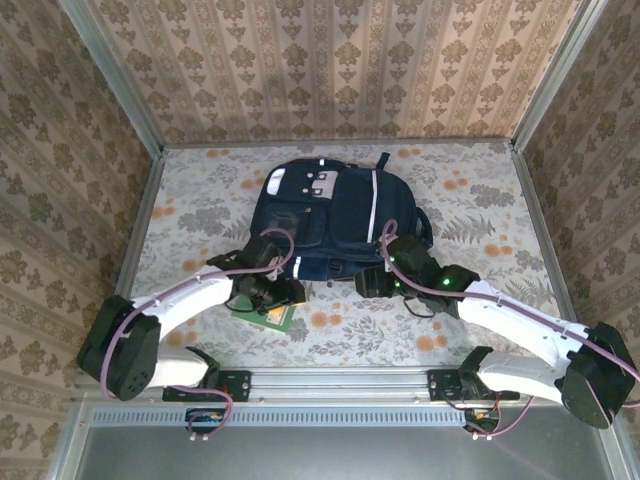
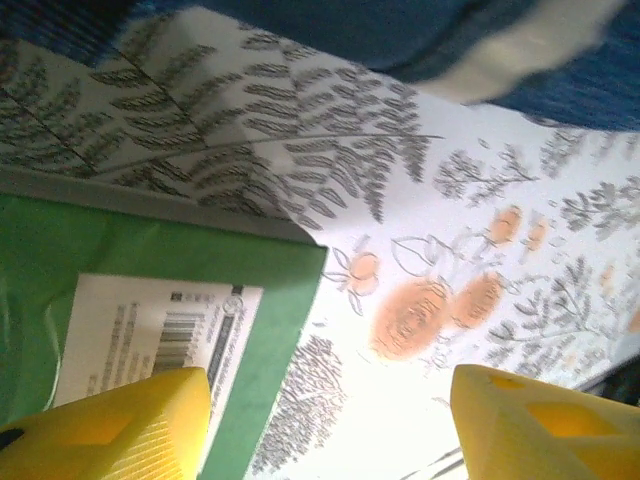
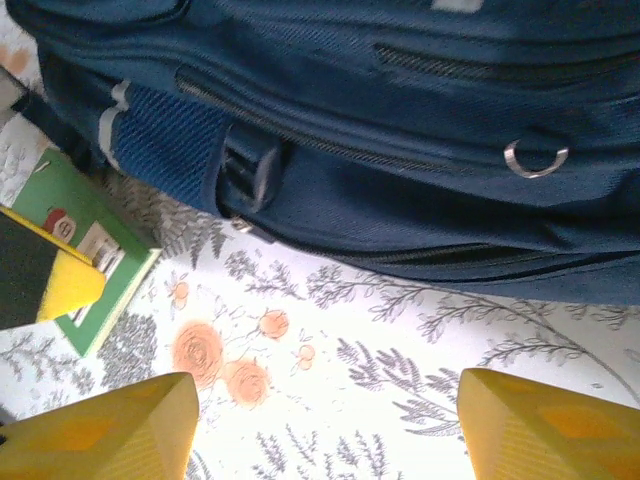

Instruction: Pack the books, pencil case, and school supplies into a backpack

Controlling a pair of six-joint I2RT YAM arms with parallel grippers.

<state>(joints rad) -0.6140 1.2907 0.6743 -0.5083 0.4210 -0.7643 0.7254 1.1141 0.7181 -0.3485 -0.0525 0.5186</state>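
Navy backpack (image 1: 330, 225), one of it, lies flat in the middle of the flowered counter (image 1: 480, 200). Its white stripe (image 1: 375, 200) runs from far to near, and its pale patch (image 1: 300, 182) sits at the far left corner. One green book (image 1: 272, 318) lies flat just in front of the bag's near left corner, skewed to the counter's edge. Two hands are at work, both low by the bag's near side.

The left hand (image 1: 275, 295) is over the book with its fingers apart. Its own camera shows a white barcode label (image 2: 160, 320) on the green cover, with one yellow finger (image 2: 120, 420) above it and the other above bare cloth.

The right hand (image 1: 375, 283) is spread as well, holding nothing, over bare counter beside the bag. Its camera gives the bag's side (zips and a small metal ring (image 3: 535, 158), too fine to make out from above).
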